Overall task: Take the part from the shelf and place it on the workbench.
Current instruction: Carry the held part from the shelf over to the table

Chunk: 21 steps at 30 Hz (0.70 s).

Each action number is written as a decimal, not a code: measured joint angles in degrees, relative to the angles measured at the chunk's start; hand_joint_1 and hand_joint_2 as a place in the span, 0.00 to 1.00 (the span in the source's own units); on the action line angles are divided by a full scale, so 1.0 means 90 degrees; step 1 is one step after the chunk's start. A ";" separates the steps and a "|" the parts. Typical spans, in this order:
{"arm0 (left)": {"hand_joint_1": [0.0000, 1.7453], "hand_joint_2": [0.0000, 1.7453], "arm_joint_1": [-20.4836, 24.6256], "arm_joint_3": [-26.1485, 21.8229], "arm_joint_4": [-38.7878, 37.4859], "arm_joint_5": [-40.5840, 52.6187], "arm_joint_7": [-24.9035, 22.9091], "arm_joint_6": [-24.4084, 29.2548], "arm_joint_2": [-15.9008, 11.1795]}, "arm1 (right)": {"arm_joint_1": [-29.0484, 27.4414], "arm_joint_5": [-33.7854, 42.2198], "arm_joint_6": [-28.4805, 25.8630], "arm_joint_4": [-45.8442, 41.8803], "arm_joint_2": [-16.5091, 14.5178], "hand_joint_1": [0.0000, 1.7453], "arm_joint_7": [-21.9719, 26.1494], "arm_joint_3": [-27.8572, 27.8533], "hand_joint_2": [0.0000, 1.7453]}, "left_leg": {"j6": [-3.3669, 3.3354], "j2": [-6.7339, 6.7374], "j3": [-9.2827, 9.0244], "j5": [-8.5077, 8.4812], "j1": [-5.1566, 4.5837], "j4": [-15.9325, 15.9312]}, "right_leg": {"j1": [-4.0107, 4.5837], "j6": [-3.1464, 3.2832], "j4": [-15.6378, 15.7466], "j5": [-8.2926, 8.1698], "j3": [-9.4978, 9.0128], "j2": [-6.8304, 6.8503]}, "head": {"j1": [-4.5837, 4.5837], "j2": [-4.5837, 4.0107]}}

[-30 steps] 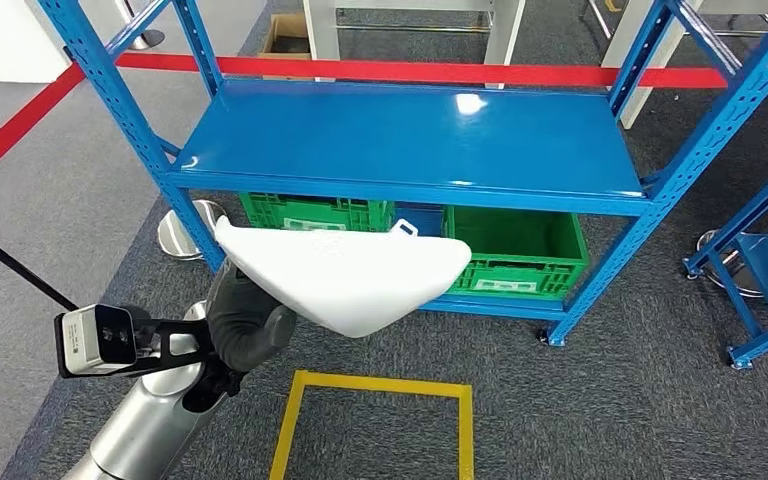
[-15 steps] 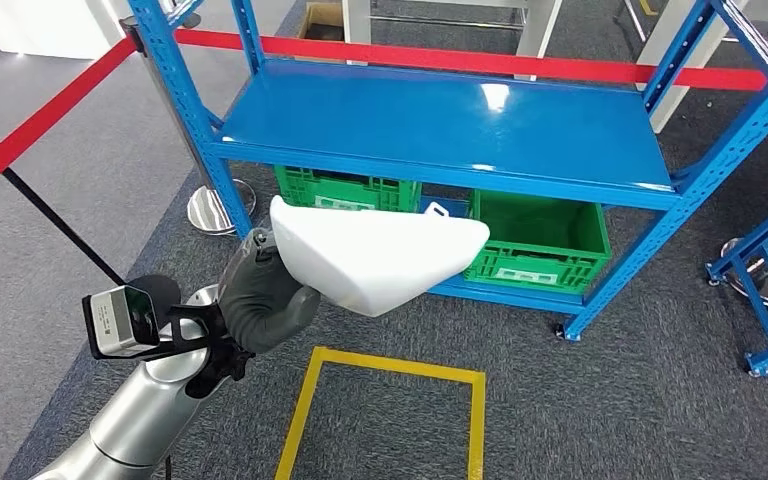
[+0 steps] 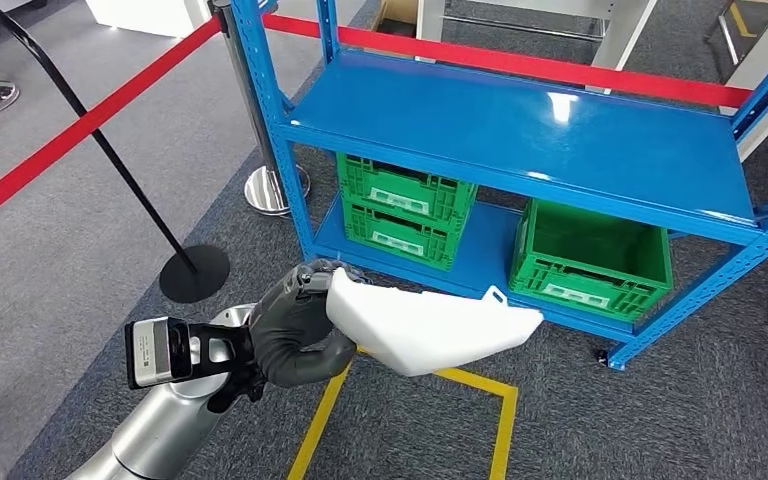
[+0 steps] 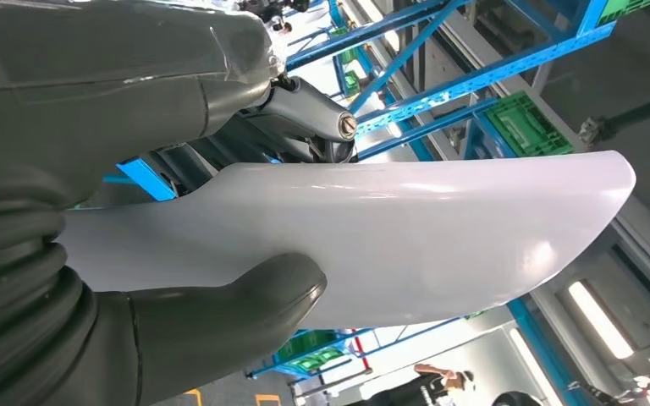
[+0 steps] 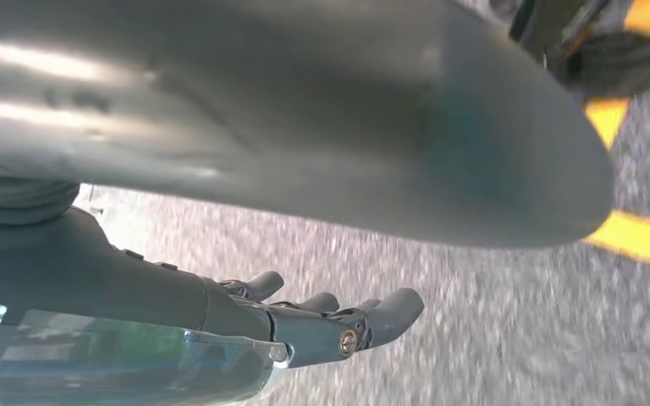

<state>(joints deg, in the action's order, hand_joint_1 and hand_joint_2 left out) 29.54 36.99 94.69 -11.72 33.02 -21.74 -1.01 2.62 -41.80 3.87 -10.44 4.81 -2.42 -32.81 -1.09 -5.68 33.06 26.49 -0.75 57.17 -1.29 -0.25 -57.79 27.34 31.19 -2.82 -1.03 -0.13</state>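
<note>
- Head view: the robot's left hand (image 3: 295, 330) grips the wide end of a white moulded part (image 3: 430, 325), holding it in the air in front of a blue shelf (image 3: 520, 130) and above a yellow floor marking (image 3: 500, 420) on grey carpet. Two stacked green crates (image 3: 400, 205) and a single green crate (image 3: 590, 260) sit on the shelf's lower level. A red barrier tape (image 3: 80, 135) runs past a chrome post (image 3: 265, 140).
- Left wrist view: the thick grey thumb (image 4: 220, 326) presses on one face of the white part (image 4: 423, 241), darker fingers (image 4: 305, 110) lie against the other. Blue racking shows behind.
- Right wrist view: the right hand (image 5: 305, 326) hangs over the carpet, fingers (image 5: 389, 309) extended and loosely apart, holding nothing; a yellow line (image 5: 643, 241) crosses the floor.
</note>
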 joint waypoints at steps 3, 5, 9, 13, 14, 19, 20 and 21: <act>1.00 1.00 0.0016 -0.0049 0.0042 0.0019 -0.0028 -0.0025 0.0064 | -0.0009 0.0019 -0.0013 -0.0006 0.0055 0.00 -0.0001 -0.0019 0.00 | 0.0119 0.0442 0.0380 0.0434 0.0012 0.0738 | -0.0032 0.0060 0.0031 -0.0034 -0.0003 0.0246 | -0.0054 0.0000; 1.00 1.00 0.0004 -0.0057 0.0043 0.0027 -0.0028 -0.0032 0.0082 | -0.0033 0.0021 -0.0021 -0.0006 0.0065 0.00 -0.0001 -0.0037 0.00 | 0.0185 0.0571 0.0809 0.0764 0.0067 0.1574 | -0.0036 0.0063 0.0031 -0.0034 0.0014 0.0425 | -0.0071 0.0000; 1.00 1.00 -0.0012 -0.0077 0.0043 0.0036 -0.0030 -0.0097 0.0103 | -0.0030 -0.0016 -0.0021 -0.0006 0.0087 0.00 -0.0044 -0.0071 0.00 | 0.0203 0.0787 0.0463 0.0280 0.0119 0.0932 | -0.0052 0.0039 0.0031 -0.0022 -0.0004 0.0749 | -0.0075 0.0000; 1.00 1.00 0.0017 -0.0172 0.0041 0.0039 -0.0035 -0.0145 0.0133 | -0.0031 -0.0136 -0.0010 -0.0008 0.0146 0.00 -0.0173 -0.0078 0.00 | 0.0086 0.1009 -0.0021 0.0024 0.0032 -0.0045 | -0.0013 -0.0111 0.0040 0.0011 -0.0045 0.0998 | -0.0069 0.0000; 1.00 1.00 0.0018 -0.0201 0.0041 0.0041 -0.0036 -0.0154 0.0130 | -0.0025 -0.0151 -0.0010 -0.0010 0.0155 0.00 -0.0186 -0.0077 0.00 | 0.0041 0.0926 -0.0009 0.0002 0.0033 -0.0058 | -0.0022 -0.0153 0.0054 0.0013 -0.0059 0.1064 | -0.0067 0.0000; 1.00 1.00 0.0028 -0.0254 0.0024 0.0035 -0.0053 -0.0129 0.0146 | -0.0043 -0.0216 0.0030 -0.0016 0.0206 0.00 -0.0263 -0.0074 0.00 | -0.0139 0.0578 -0.0008 -0.0102 0.0081 -0.0137 | -0.0050 -0.0232 -0.1155 0.0694 0.0466 0.0442 | 0.0013 0.0000; 1.00 1.00 -0.0012 -0.0273 0.0012 0.0035 -0.0047 -0.0086 0.0137 | -0.0059 -0.0261 0.0046 -0.0016 0.0231 0.00 -0.0310 -0.0070 0.00 | -0.0146 0.0493 -0.0002 -0.0106 0.0075 -0.0134 | -0.0043 -0.0231 -0.1558 0.0835 0.0670 0.0376 | 0.0027 0.0000; 1.00 1.00 -0.0071 -0.0311 -0.0003 0.0049 -0.0021 -0.0039 0.0118 | -0.0074 -0.0313 0.0061 -0.0016 0.0259 0.00 -0.0358 -0.0063 0.00 | -0.0147 0.0406 0.0001 -0.0108 0.0068 -0.0129 | -0.0038 -0.0226 -0.1770 0.0857 0.0787 0.0346 | 0.0029 0.0000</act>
<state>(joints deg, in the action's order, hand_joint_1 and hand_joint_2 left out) 28.91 34.19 94.67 -11.27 32.83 -22.09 0.05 1.95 -44.62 4.42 -10.58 7.15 -5.64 -33.38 -2.41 -2.02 33.07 25.52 -0.13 56.01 -1.63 -2.28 -73.72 35.05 38.27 0.29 -0.77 -0.13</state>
